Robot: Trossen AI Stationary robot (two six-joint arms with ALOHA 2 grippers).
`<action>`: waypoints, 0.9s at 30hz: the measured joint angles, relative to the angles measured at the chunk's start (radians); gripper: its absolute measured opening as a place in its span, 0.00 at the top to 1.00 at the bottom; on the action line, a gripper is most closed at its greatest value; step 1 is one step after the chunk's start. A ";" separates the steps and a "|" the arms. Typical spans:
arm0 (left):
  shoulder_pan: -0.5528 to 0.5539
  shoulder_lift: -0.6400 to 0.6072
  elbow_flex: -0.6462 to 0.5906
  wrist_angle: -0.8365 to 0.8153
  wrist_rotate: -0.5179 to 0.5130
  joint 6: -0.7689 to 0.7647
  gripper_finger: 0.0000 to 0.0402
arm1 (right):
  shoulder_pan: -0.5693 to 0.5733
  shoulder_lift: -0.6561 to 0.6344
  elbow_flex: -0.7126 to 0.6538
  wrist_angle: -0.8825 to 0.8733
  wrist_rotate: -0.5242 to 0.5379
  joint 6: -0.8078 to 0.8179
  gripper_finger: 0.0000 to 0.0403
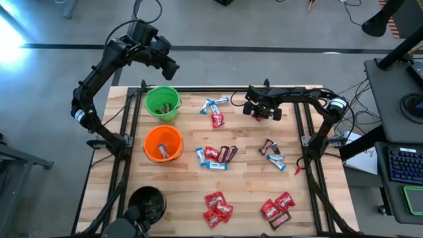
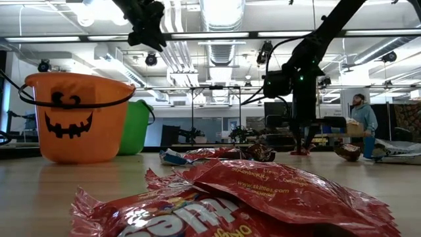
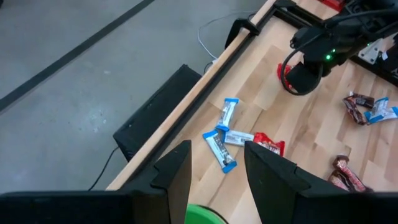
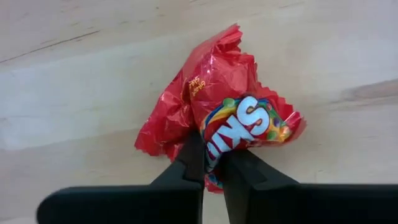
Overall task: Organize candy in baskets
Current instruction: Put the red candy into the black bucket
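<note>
right wrist view: right gripper [image 4: 213, 163] is clamped tight on a red skittles packet [image 4: 224, 106], crumpled wrapper bulging out past the fingertips
table: wooden top [image 4: 74, 74] right under the packet
left gripper: [image 3: 214, 163] fingers apart, nothing in them, hanging over the green basket [image 1: 162, 102]
orange basket: [image 1: 162, 143] further from the right gripper than the green basket
loose candy: [image 1: 217, 155] between orange basket and right gripper

A light wooden table [image 1: 185, 198] carries everything. On its left side stand three baskets: a green basket [image 1: 162, 103] farthest, an orange basket [image 1: 162, 143] nearer, and a black basket [image 1: 147, 201] at the near edge. Wrapped candy [image 1: 217, 154] lies scattered over the middle and right, with red packets [image 1: 217, 207] clustered near the front edge.
</note>
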 joint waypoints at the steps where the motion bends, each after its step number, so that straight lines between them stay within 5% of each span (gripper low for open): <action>1: 0.000 0.000 0.000 -0.002 0.000 0.000 0.68 | 0.001 -0.016 0.000 0.000 -0.006 -0.008 0.96; 11: -0.001 0.000 0.000 -0.045 0.037 0.026 0.68 | 0.086 -0.325 -0.004 0.014 -0.022 -0.054 0.97; 18: -0.001 0.000 0.000 -0.047 0.260 0.025 0.68 | 0.208 -0.527 -0.003 0.135 0.017 -0.028 0.97; 27: -0.036 0.000 0.000 -0.040 0.525 -0.015 0.68 | 0.331 -0.591 -0.003 0.365 0.073 -0.031 0.97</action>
